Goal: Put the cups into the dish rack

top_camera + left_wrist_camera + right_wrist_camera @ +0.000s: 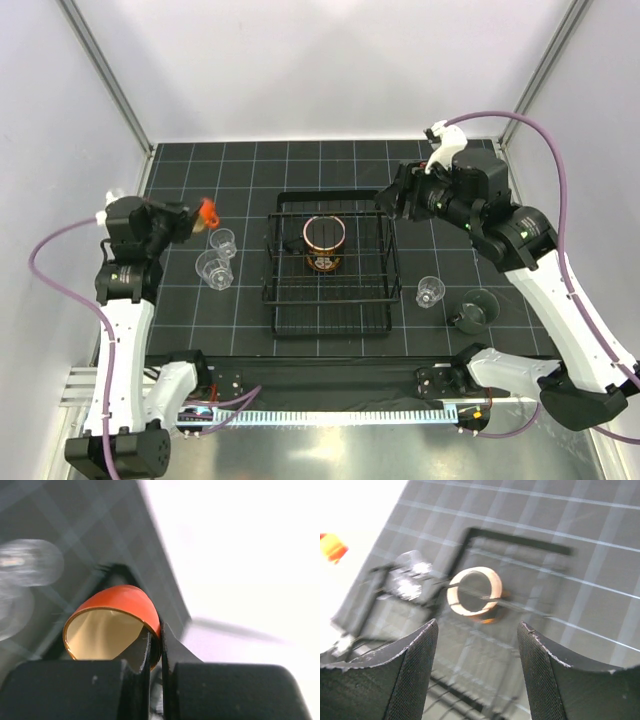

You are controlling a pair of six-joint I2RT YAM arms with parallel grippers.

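The dish rack [270, 272] sits in the middle of the table [200, 322], and so far it holds just one thing: the large mug [325, 243], upright in the far half with its mouth facing up. Everything else is outside it. Off to the right of the rack the grey-green cup [475, 310] stands upright, with one of the clear cups [431, 292] standing just beside it, between it and the rack. Two more clear cups [223, 241] [213, 268] stand close together on the left, near the rack but apart from it. The small orange cup [120, 605] is the one in hand: the left fingers [145, 656] are pinched tight on its rim, one inside and one outside the wall, and it looks raised off the table near the left edge, well short of the rack. The right fingers [415, 672] hang spread apart and empty over the rack's far right corner, looking down at the mug. By my reckoning, one cup is loaded, one is on its way and four wait.
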